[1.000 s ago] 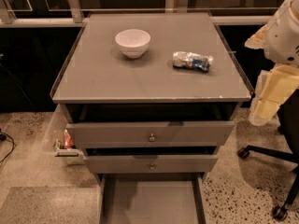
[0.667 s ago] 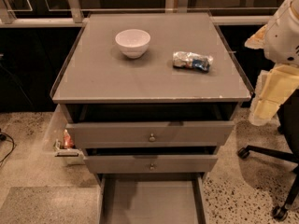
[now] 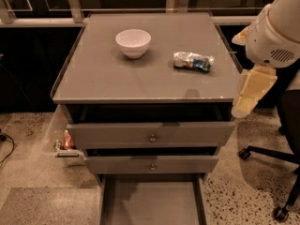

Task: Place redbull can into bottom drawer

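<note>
The redbull can [image 3: 193,61] lies on its side on the grey cabinet top [image 3: 117,78], right of centre, silver with blue patches. The bottom drawer [image 3: 152,203] is pulled out at the bottom of the view, and its flat grey floor holds nothing. My gripper [image 3: 253,90], a cream-coloured piece hanging under the white arm body [image 3: 276,32], is at the cabinet's right edge. It is to the right of the can, a little nearer the camera, and apart from it.
A white bowl [image 3: 133,42] stands on the top, left of the can. Two knobbed drawers [image 3: 151,135] are slightly open above the bottom one. An office chair base [image 3: 267,156] is on the floor at right. A small clear box [image 3: 65,146] is beside the cabinet at left.
The arm and gripper have shifted slightly left, toward the cabinet's right edge. The can, bowl and drawers have not moved.
</note>
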{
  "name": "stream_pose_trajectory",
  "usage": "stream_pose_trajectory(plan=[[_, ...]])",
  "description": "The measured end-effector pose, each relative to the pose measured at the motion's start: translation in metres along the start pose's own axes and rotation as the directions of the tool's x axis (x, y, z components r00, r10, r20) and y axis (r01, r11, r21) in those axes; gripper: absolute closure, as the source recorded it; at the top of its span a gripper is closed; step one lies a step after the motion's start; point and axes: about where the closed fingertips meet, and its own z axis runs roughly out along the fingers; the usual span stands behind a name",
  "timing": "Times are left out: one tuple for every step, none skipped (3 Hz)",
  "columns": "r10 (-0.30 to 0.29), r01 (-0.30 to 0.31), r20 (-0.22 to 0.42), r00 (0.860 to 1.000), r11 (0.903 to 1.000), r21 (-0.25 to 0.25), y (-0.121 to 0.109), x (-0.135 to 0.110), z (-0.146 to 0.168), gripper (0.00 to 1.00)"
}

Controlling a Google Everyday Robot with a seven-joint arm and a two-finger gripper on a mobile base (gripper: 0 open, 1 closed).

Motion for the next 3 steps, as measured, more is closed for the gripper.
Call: stream_pose_trajectory(plan=[[-0.026, 0.024, 0.083, 0.996, 0.9993, 0.028, -0.031, -0.015, 0.024, 0.0], [-0.026, 0.022, 0.146, 0.989, 0.9995, 0.024, -0.065, -0.023, 0.052, 0.0], [-0.01, 0.01, 0.192, 0.981, 0.9999, 0.002, -0.094, -0.025, 0.079, 0.0]])
